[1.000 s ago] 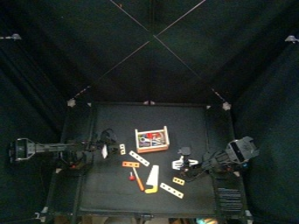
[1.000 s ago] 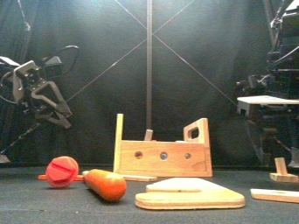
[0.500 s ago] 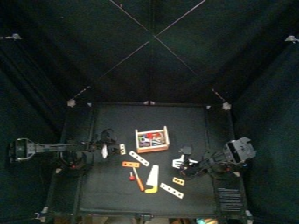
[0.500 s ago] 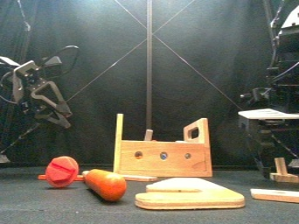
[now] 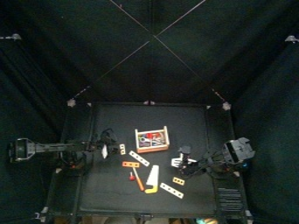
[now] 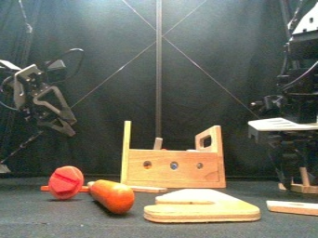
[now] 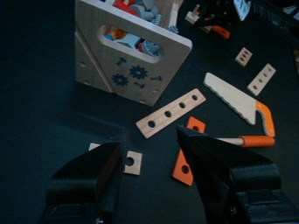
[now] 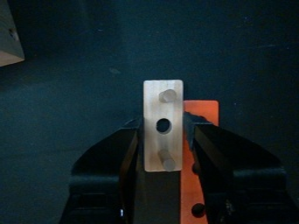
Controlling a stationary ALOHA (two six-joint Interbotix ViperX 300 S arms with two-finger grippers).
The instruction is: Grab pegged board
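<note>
Tabletop (image 5: 82, 118) from above carried the wooden box (image 5: 151, 137) near its centre, the left gripper (image 5: 105, 150) at its 8 o'clock and the right gripper (image 5: 184, 162) at its 4 o'clock. The left wrist view showed released, empty jaws. The right wrist view showed jaws parted astride a pale holed strip (image 8: 163, 114); whether they touched it was unclear.

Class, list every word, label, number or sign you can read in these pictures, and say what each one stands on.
No readable text anywhere.
Wooden box: dark gear-shaped marks on its side, pictures only, no letters.
Wooden strips: only holes, no writing.
Toy saw: no marking.
</note>
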